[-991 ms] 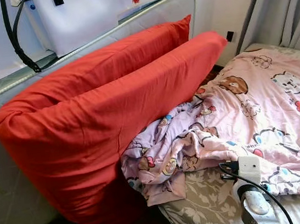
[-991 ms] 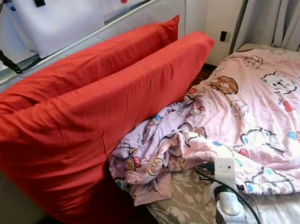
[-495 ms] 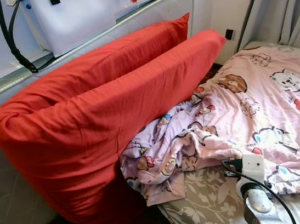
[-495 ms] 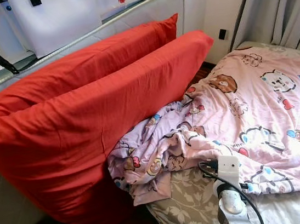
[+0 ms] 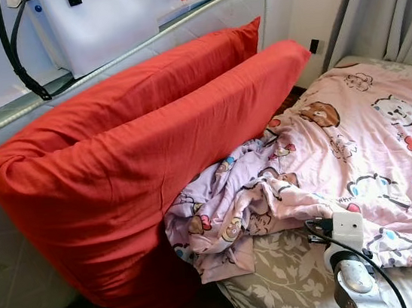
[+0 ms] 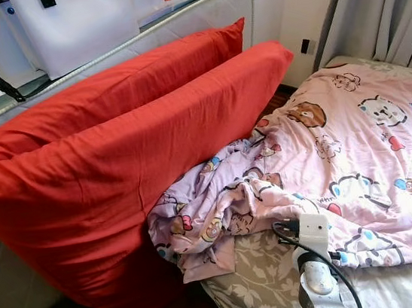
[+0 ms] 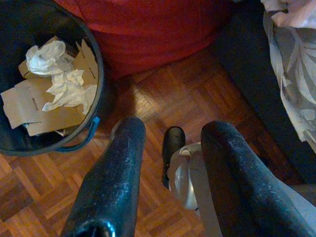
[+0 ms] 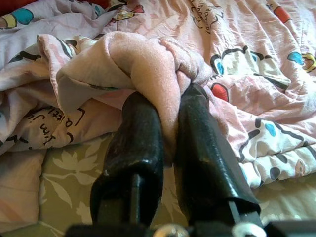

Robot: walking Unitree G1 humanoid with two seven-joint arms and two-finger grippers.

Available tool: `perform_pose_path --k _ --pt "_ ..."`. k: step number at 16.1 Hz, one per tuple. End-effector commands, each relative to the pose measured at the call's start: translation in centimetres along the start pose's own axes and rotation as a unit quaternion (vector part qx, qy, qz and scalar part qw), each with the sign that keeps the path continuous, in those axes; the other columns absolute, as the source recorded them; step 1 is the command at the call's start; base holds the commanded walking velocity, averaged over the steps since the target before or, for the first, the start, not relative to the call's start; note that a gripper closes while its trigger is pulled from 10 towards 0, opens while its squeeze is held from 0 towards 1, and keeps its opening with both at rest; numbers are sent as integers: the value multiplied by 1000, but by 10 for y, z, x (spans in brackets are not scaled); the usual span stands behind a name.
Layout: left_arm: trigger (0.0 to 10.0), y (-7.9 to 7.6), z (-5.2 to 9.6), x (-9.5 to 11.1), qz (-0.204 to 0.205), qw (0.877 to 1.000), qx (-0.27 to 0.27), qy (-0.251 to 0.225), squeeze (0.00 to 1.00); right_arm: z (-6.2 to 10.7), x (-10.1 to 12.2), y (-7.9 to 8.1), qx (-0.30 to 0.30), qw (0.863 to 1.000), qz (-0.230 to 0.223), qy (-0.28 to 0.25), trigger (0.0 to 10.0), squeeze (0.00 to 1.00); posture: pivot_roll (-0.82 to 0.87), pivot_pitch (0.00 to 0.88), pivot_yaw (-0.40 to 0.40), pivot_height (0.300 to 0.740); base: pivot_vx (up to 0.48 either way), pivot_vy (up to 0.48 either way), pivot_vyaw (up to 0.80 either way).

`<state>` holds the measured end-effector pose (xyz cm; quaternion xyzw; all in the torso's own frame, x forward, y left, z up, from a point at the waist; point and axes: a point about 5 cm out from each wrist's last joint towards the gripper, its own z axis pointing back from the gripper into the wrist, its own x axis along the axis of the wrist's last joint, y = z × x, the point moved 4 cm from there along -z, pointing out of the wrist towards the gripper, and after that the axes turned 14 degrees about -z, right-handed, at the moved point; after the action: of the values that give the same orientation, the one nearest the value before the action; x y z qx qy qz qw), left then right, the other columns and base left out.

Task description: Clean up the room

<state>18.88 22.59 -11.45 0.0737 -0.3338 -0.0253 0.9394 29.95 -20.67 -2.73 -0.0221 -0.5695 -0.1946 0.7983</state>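
A pink cartoon-print blanket (image 5: pixel 357 149) lies crumpled on the bed, bunched up against a folded red cushion (image 5: pixel 139 163). My right arm (image 5: pixel 353 275) reaches in at the blanket's near edge. In the right wrist view my right gripper (image 8: pixel 168 96) is shut on a thick fold of the pink blanket (image 8: pixel 143 59). My left gripper (image 7: pixel 175 129) hangs open over the wooden floor (image 7: pixel 163 94) with nothing between its fingers. It is beside a black bin (image 7: pixel 96 74) holding crumpled paper (image 7: pixel 59 84) and cardboard.
The cushion leans on a grey mattress stood on its side with a white bag (image 5: pixel 97 20) on top. A grey floral sheet (image 5: pixel 283 280) shows under the blanket. Grey curtains (image 5: pixel 392 8) hang at the far right. My own foot (image 7: pixel 185 173) stands below the left gripper.
The head camera has shifted a little. The cushion, the blanket and both arms stand as before.
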Motion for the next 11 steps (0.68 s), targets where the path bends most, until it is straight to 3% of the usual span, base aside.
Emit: perform_pose_path --k 1,11 --pt "10000 1 2 -9 1 1000 -1 15 0 -2 4 1 0 1000 -6 -8 10000 0 100 7 -7 740 0 0 0" --pt "10000 0 2 -10 14 1000 6 16 0 -3 5 5 9 1000 -3 -6 10000 0 99 6 -25 740 0 0 0"
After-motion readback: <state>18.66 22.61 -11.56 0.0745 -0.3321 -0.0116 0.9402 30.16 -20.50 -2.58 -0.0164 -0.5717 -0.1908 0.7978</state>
